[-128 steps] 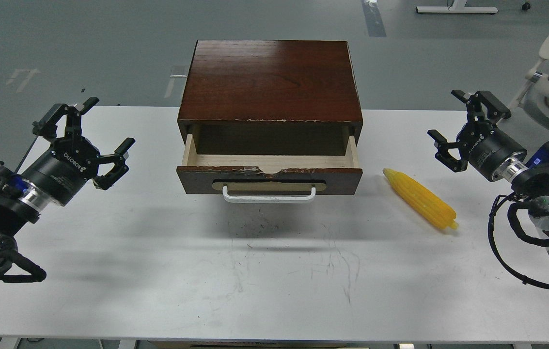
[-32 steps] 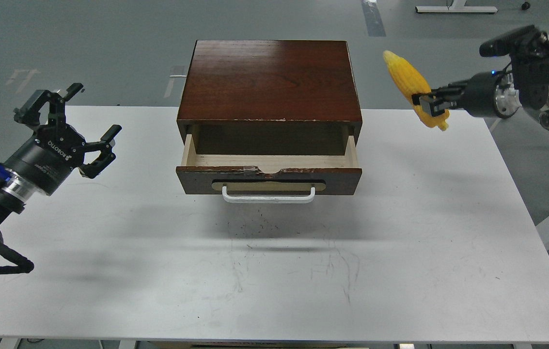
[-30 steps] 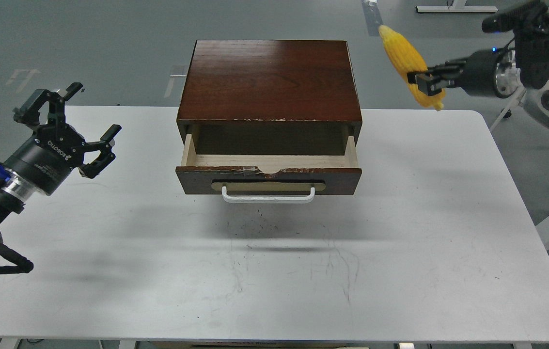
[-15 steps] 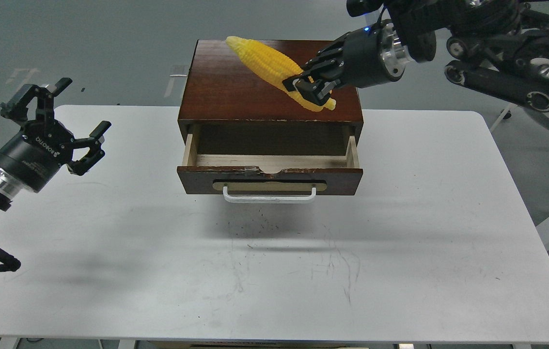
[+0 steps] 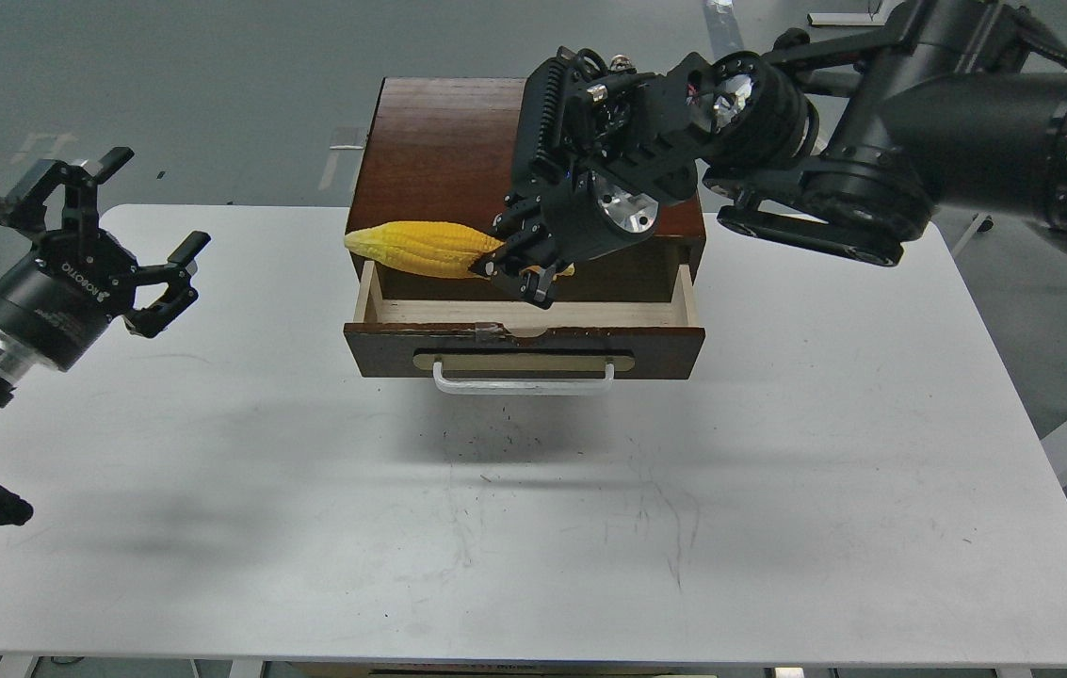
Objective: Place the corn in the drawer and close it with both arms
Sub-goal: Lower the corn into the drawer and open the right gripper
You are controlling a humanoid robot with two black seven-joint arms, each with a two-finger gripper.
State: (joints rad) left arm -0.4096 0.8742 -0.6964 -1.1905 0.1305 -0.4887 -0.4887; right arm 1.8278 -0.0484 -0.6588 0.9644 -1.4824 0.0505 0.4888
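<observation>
The right gripper (image 5: pixel 522 273) is clamped on the thick end of the corn (image 5: pixel 415 249), which sticks out to its left, level, above the open drawer (image 5: pixel 524 350), its tip over the drawer's left wall. To do this well, I judge the gripper should shift right so the tip clears that wall, then sink low before letting go. The left gripper (image 5: pixel 109 240), fingers spread wide and holding nothing, hangs well to the left; its body reads "ROBOTIQ".
</observation>
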